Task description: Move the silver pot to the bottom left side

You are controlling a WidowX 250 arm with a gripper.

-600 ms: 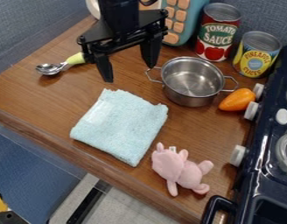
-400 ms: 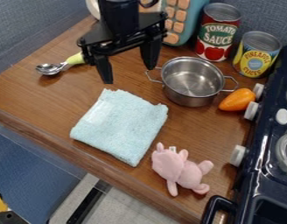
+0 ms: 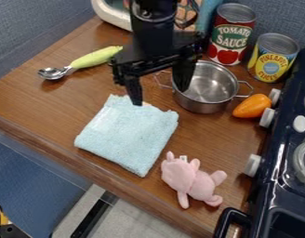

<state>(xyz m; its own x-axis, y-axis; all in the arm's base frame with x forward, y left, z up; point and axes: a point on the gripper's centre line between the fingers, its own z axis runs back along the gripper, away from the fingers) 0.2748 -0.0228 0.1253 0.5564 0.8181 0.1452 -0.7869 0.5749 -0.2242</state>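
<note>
while the gripper [image 3: 159, 95] hangs with its two fingers spread wide and nothing between them, the silver pot [image 3: 206, 103] sits on the table [image 3: 40, 104] just to its right in the view. the far finger overlaps the pot's near side; whether it touches is impossible to tell. the pot's longer line runs handle to handle, sloping gently down and away from the gripper, so the near handle looks the likelier grasp, with a small shift right and down.

right below the gripper lies the folded blue towel [image 3: 127, 135], across the probable way to the bottom left; the pot may need lifting over it or could drag it. the pink plush toy [image 3: 189, 179] lies farther down, clear of that way. beyond the pot, the orange vegetable [image 3: 253, 107] sits close by its far handle.
</note>
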